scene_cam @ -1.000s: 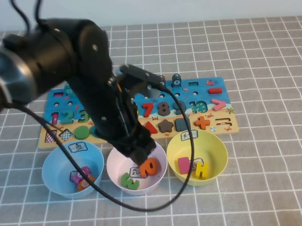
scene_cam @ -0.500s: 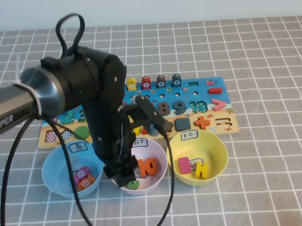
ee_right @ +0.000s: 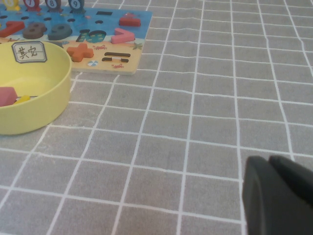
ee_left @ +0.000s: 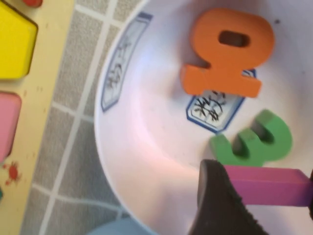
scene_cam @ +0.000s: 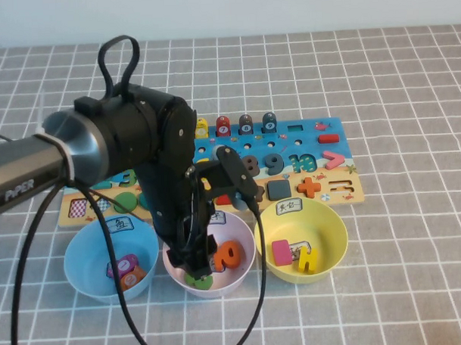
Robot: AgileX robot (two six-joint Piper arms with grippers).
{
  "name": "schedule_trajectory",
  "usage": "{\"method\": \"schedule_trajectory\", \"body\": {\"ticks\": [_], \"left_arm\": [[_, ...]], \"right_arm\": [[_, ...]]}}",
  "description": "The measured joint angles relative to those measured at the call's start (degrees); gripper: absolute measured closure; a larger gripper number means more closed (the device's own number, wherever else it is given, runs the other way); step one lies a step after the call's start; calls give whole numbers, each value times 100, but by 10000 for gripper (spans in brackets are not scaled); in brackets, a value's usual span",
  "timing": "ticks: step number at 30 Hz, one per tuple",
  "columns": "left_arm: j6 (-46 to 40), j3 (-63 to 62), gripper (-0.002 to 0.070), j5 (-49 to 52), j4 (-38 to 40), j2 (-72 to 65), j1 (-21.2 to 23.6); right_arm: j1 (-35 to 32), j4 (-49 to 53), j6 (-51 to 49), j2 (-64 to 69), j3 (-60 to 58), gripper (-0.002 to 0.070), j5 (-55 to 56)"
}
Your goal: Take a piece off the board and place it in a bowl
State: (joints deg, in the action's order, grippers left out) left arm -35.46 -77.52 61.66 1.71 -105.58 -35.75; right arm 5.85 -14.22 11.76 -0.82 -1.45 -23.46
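Note:
My left gripper [scene_cam: 189, 257] hangs low over the near-left part of the pale lilac bowl [scene_cam: 246, 264]. In the left wrist view the left gripper [ee_left: 264, 198] is shut on the flat pink piece [ee_left: 269, 182], held edge-on just above the bowl's floor [ee_left: 146, 127]. An orange numeral [ee_left: 227, 49] and a green 3 [ee_left: 254, 142] lie in that bowl. The blue board [scene_cam: 321, 150] lies behind the bowls, partly hidden by my left arm. My right gripper [ee_right: 276, 196] is shut and empty above bare cloth, out of the high view.
A light blue bowl [scene_cam: 83, 257] with small pieces stands to the left of the lilac one. A yellow bowl [scene_cam: 334, 222] with a pink block and a yellow piece stands to its right. The grey checked cloth [scene_cam: 416, 272] covers the table.
My left arm has lowered its gripper over the left half of the lilac bowl. The pieces in the bowls have not moved.

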Motion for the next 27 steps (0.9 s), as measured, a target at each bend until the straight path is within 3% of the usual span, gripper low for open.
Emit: {"method": "schedule_trajectory", "body": {"ticks": [14, 16, 21, 27], "left_arm": [[210, 2, 352, -186, 14, -217, 0], [270, 2, 321, -198, 58, -217, 0], [317, 2, 158, -218, 86, -217, 0], [343, 12, 120, -264, -96, -43, 0]], "right_arm": [[0, 0, 0, 0, 0, 694, 0], [0, 0, 9, 0, 0, 694, 0], [0, 0, 9, 0, 0, 694, 0], [0, 0, 9, 0, 0, 694, 0]]}}
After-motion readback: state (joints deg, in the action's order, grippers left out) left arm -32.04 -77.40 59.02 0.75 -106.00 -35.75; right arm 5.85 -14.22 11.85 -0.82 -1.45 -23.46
